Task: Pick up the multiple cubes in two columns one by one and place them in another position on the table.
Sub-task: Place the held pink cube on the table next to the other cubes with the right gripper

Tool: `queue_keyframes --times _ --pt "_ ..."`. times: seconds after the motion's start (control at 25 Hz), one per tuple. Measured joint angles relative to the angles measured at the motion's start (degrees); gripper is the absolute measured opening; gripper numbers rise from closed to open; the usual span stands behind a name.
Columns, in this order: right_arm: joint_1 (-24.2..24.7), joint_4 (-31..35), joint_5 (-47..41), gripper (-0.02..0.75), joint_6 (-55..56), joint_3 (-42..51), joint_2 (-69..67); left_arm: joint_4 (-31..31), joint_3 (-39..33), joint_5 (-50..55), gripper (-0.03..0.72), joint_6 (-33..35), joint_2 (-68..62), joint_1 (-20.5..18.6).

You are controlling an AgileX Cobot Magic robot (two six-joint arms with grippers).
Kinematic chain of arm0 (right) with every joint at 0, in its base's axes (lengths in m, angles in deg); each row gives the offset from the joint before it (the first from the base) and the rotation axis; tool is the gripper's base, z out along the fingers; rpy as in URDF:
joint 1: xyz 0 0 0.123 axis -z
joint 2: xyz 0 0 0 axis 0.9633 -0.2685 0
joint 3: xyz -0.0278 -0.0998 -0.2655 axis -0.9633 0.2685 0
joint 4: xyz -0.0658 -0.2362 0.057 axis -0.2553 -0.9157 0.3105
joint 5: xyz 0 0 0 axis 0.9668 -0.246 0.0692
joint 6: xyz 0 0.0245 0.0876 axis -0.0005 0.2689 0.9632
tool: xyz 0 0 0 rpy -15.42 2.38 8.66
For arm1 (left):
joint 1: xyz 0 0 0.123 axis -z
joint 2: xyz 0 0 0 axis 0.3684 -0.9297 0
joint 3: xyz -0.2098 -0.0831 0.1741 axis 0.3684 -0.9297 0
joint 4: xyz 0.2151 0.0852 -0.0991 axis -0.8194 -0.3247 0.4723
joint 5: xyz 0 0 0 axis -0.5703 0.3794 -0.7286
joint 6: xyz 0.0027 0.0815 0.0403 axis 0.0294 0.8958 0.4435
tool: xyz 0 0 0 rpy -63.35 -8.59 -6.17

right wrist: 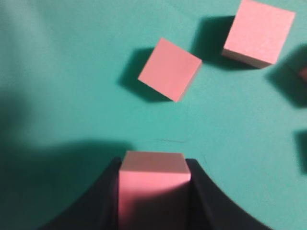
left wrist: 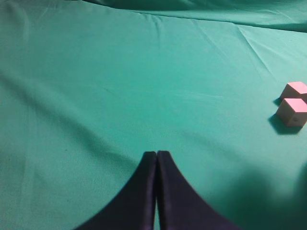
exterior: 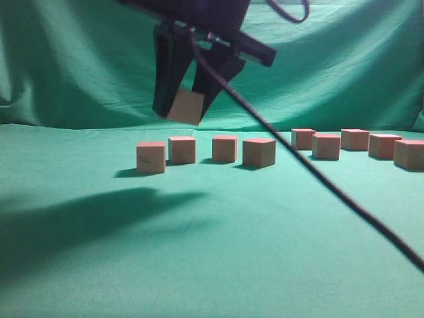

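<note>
My right gripper (exterior: 180, 111) hangs above the green table (exterior: 212, 252), shut on one pinkish cube (exterior: 186, 106). That held cube (right wrist: 153, 184) fills the gap between the black fingers in the right wrist view. Under it, several cubes stand in a row (exterior: 224, 148), and another row of several cubes (exterior: 355, 140) runs off to the right. Two loose cubes (right wrist: 170, 69) (right wrist: 259, 32) lie on the cloth beyond the held one. My left gripper (left wrist: 157, 154) is shut and empty over bare cloth, with two cubes (left wrist: 291, 111) (left wrist: 294, 90) far to its right.
A black cable (exterior: 318, 175) slants from the right arm down across the right half of the exterior view. A wrinkled green backdrop (exterior: 79, 59) stands behind the table. The arm's shadow (exterior: 86, 218) falls on the cloth at the front left.
</note>
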Motion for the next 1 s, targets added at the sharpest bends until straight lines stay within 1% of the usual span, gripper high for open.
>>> queue_keyframes --times 0.24,0.36,0.56,1.0 --pt "-2.36 -7.86 -4.04 0.270 6.01 -6.83 -7.48 0.00 0.00 0.00 0.000 0.00 0.00 0.00" --pt "-2.98 -9.60 -4.29 0.270 7.76 -8.69 -9.95 0.00 0.00 0.00 0.000 0.00 0.00 0.00" --pt "-3.06 -10.48 -4.14 0.270 8.00 -9.93 -12.24 0.00 0.00 0.00 0.000 0.00 0.00 0.00" --pt "-3.19 -10.47 -3.57 0.270 8.14 -10.15 -12.46 0.00 0.00 0.00 0.000 0.00 0.00 0.00"
